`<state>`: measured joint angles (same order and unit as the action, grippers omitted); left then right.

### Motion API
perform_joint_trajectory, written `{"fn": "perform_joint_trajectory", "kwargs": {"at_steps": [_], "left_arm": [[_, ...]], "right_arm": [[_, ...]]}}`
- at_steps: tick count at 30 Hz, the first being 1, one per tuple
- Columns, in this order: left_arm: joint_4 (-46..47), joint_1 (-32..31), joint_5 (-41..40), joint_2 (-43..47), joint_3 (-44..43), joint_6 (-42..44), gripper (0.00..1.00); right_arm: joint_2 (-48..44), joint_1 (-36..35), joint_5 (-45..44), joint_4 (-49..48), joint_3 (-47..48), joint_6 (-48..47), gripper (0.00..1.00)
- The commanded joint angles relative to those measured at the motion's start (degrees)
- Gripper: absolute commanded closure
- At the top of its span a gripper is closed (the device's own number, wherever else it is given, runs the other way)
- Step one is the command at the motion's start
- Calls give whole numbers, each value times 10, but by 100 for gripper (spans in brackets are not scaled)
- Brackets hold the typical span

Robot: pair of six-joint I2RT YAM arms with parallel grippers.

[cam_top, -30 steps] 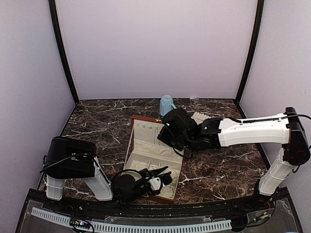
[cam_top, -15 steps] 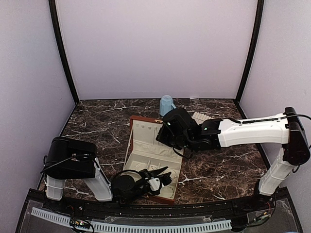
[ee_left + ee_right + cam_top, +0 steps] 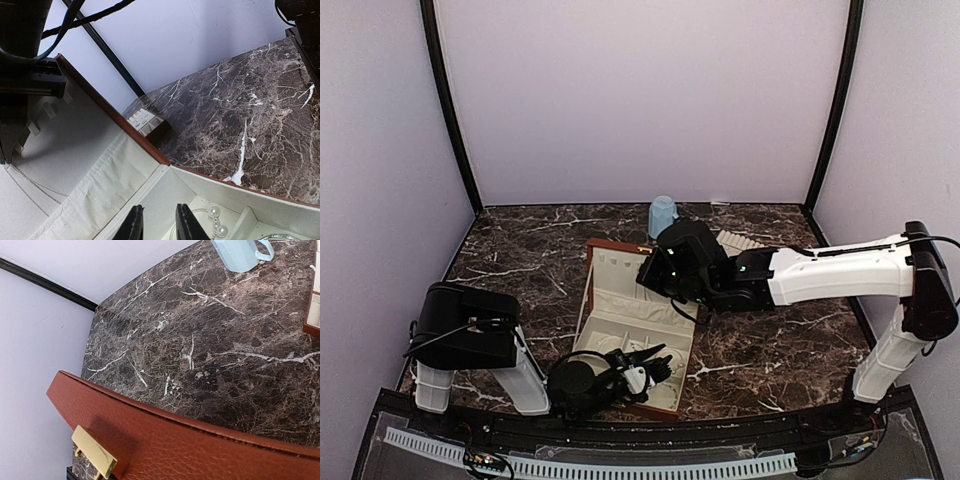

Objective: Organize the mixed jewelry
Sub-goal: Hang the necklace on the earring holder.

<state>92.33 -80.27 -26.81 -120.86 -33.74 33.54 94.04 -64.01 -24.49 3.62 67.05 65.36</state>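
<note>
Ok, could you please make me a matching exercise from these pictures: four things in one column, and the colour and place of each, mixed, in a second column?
Things:
1. mug
2. clasp
3. pearls
4. left pincer

Colour and place:
a. white, in a cream compartment of the box
b. black, jaws apart, above the open box
c. pale blue, on the table beyond the box
d. gold, on the edge of the brown lid

Pairs: 1-c, 2-d, 3-a, 4-b.

blue mug (image 3: 240, 252) cropped at top, jewelry (image 3: 214, 211) cut off below
</note>
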Motion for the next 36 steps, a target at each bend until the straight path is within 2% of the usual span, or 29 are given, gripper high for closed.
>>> {"fn": "perform_joint_trajectory", "kwargs": {"at_steps": [1, 16, 36], "left_arm": [[1, -13, 8, -14, 20, -16, 75], [9, -13, 13, -14, 31, -17, 75], [2, -13, 3, -18, 28, -17, 76]], "right_arm": [[-12, 9, -42, -24, -3, 28, 100], [-26, 30, -34, 4, -24, 133, 100], [-21, 70, 67, 17, -43, 193, 100]]}}
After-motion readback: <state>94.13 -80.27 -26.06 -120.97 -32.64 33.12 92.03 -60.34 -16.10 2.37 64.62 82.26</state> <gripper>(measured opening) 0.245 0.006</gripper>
